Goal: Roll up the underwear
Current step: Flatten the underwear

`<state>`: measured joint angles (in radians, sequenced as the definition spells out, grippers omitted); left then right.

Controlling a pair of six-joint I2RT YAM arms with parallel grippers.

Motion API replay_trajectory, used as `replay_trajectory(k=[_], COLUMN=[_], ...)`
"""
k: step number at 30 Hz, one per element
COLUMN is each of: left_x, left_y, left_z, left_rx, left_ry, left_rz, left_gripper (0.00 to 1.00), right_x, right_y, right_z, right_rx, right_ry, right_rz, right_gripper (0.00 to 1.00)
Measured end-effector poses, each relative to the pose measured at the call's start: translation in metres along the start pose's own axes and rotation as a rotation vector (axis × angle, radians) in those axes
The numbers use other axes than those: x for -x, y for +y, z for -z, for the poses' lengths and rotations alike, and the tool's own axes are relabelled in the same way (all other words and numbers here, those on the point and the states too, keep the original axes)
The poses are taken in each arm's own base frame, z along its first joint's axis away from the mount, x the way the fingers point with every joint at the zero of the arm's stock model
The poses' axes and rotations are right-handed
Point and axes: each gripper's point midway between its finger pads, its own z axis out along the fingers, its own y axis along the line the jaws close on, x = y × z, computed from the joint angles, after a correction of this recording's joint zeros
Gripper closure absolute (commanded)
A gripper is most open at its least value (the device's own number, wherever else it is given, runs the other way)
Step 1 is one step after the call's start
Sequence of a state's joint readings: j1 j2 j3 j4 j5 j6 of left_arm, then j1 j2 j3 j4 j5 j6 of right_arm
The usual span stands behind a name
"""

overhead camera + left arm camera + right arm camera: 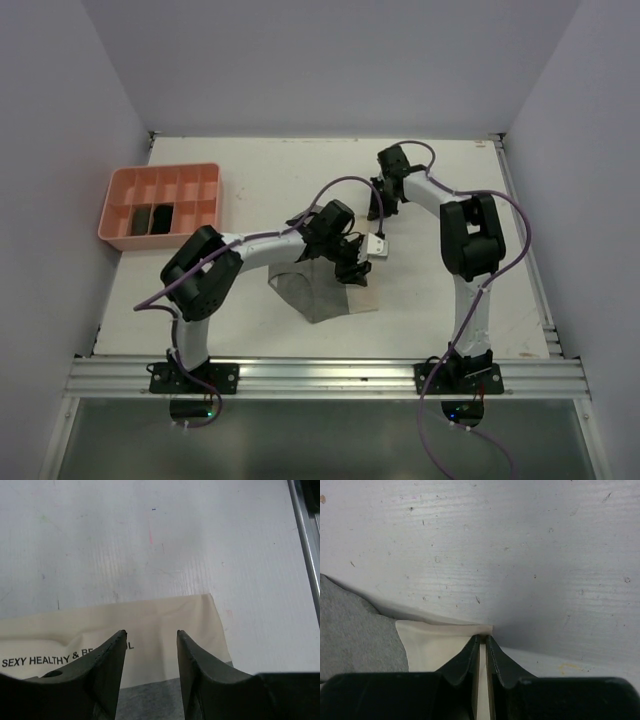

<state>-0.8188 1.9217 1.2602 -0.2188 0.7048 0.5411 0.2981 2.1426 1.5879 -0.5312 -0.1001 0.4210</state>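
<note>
White textured tabletop (150,540) carries the flat grey cotton underwear (165,612), its cream printed waistband directly beneath the left gripper (150,632), jaws parted and empty, while the right gripper (482,639) pinches the band's corner between its fingertips, probably to anchor it for rolling.

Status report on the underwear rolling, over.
Left gripper open over cream waistband. Right gripper pinching waistband edge. Underwear flat, unrolled. Pink tray far left, clear of work.

The underwear (318,292) lies mid-table (260,165), right of and nearer than the tray (165,168) holding 2 rolls (136,218).
</note>
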Motion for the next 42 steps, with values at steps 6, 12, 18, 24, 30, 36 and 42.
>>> replay_trajectory(k=[6,12,18,24,30,36,42], left_x=[0.0,-0.01,-0.017,-0.021,-0.02,-0.022,-0.017], left_y=[-0.003,-0.019,-0.038,-0.051,-0.06,-0.069,-0.078], left_z=[-0.017,-0.039,-0.052,-0.059,-0.062,-0.057,-0.041], left_rx=[0.01,0.005,-0.012,-0.047,-0.087,-0.113,-0.099], left_ry=[-0.017,0.014,0.048,0.056,0.045,0.028,0.004], left_rz=[-0.039,-0.076,-0.12,-0.182,-0.257,-0.33,-0.357], left_gripper=[0.54,0.58,0.68,0.81,0.81,0.68,0.52], right_x=[0.001,0.003,0.004,0.006,0.012,0.017,0.016], right_y=[-0.001,-0.001,-0.001,0.001,0.003,0.005,0.007], right_z=[-0.001,-0.002,-0.002,-0.005,-0.008,-0.009,-0.008], right_rx=[0.014,0.023,0.033,0.051,0.073,0.076,0.085], right_ry=[0.01,0.02,0.033,0.042,0.049,0.048,0.051], right_rz=[-0.008,-0.015,-0.023,-0.029,-0.034,-0.025,-0.021], right_gripper=[0.87,0.89,0.92,0.94,0.95,0.96,0.92])
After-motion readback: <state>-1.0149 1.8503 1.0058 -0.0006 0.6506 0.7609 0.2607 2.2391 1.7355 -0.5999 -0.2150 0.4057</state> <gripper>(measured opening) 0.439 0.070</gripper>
